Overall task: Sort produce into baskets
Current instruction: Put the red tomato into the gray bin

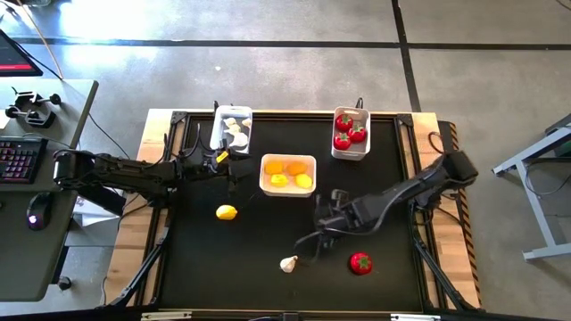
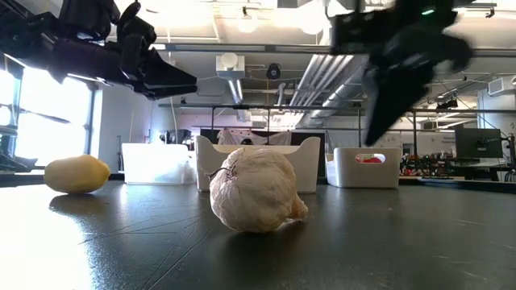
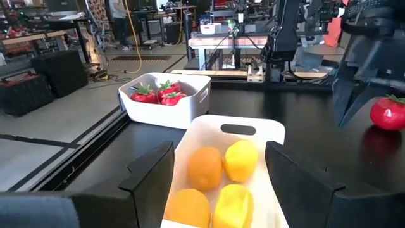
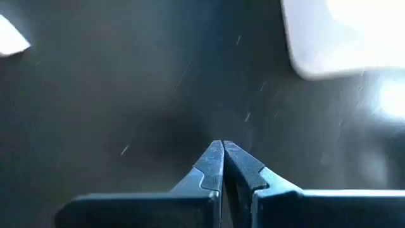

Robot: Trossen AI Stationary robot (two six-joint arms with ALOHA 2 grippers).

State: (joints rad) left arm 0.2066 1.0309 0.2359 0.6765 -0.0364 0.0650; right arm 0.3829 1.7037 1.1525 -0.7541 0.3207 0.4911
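On the black desk (image 1: 205, 259), three white baskets (image 1: 287, 175) already held most produce. My right claw (image 1: 323, 234) hung pressed together, empty, between the loose tomato (image 1: 360, 263) and garlic (image 1: 288, 264); it needed reopening first. My left claw (image 1: 225, 157) waited spread by the lemon basket.

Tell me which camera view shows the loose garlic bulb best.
The low view: the garlic sits close and central there, lying alone on the table with its skin and tip clear. The high view shows it only as a small white piece near the front edge, beside the right hand. The right wrist view shows only part of it, and the left none.
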